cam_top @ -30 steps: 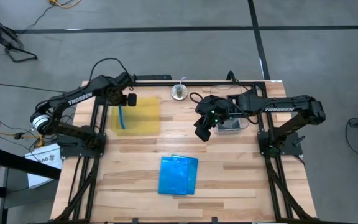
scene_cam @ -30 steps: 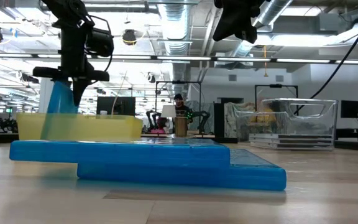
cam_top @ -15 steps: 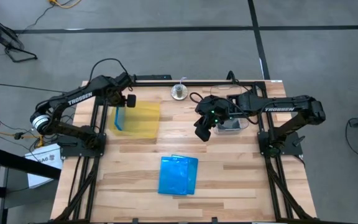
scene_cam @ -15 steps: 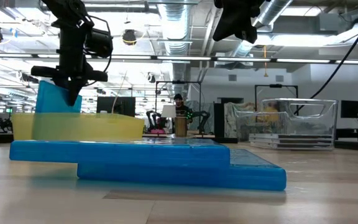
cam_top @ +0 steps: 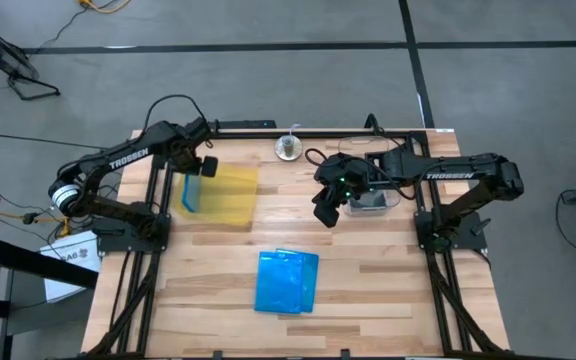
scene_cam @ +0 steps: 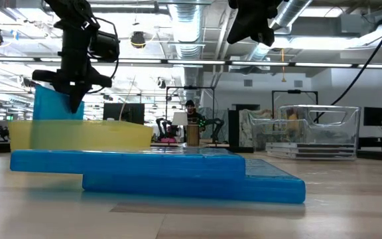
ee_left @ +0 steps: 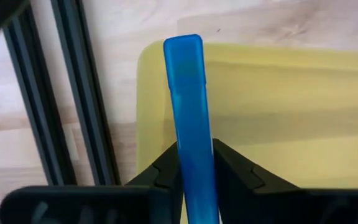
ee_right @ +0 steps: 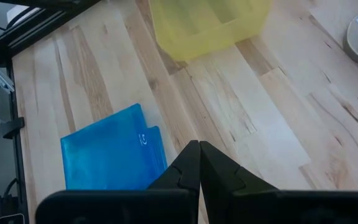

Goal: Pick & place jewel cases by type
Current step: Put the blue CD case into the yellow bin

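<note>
Left gripper [ee_left: 194,171] clamps a thin translucent blue jewel case [ee_left: 188,106] on edge above the yellow tray [ee_left: 278,106]'s rim — right gripper [ee_right: 198,163] pinched together, bare wood beneath

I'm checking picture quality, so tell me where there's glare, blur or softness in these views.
Low view: ceiling lights flare bright and the near blue jewel cases look soft. Left wrist view: the held blue jewel case blurs near the left claw. High view: even light, weak shadows on the table.

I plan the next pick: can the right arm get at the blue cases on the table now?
Probably yes: the right gripper hangs shut and empty just beyond the blue cases, with only bare table between.
</note>
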Robot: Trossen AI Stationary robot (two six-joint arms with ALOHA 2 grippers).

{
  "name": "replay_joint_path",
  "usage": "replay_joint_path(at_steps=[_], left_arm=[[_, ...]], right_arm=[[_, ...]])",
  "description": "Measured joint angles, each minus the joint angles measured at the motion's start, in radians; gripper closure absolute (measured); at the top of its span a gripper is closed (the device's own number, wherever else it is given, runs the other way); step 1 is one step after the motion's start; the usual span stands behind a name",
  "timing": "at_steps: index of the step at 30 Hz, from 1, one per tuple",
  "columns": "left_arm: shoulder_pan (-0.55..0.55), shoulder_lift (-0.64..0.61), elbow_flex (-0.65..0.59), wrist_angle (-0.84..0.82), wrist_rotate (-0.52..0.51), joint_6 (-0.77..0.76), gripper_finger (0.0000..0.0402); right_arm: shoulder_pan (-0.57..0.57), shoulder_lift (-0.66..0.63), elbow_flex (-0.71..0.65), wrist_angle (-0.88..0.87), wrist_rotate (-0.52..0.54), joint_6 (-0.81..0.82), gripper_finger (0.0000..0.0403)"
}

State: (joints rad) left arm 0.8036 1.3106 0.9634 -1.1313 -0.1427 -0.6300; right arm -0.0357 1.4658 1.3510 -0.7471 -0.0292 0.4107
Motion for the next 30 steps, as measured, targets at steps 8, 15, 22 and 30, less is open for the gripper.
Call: replay_joint_path(at_steps=[8, 15, 22, 30], left_arm=[[0.0, 0.0, 0.0, -0.016, 0.004, 0.007, 0.0298], [0.0, -0.009, 0.008, -0.016, 0.003, 0.007, 0.0263], [0.002, -0.009, 0.052, -0.031, 0.0, 0.041, 0.0258], [0.028, -0.009, 0.132, -0.139, -0.044, 0.054, 0.0258]], right_arm=[[0.0, 0.0, 0.0, 0.0, 0.0, 0.0, 0.0403], [0.0, 0.0, 0.0, 0.0, 0.0, 0.0, 0.0403], [0.0, 0.0, 0.0, 0.0, 0.0, 0.0, 0.0403], [0.0, 0.0, 0.0, 0.0, 0.0, 0.0, 0.0403]])
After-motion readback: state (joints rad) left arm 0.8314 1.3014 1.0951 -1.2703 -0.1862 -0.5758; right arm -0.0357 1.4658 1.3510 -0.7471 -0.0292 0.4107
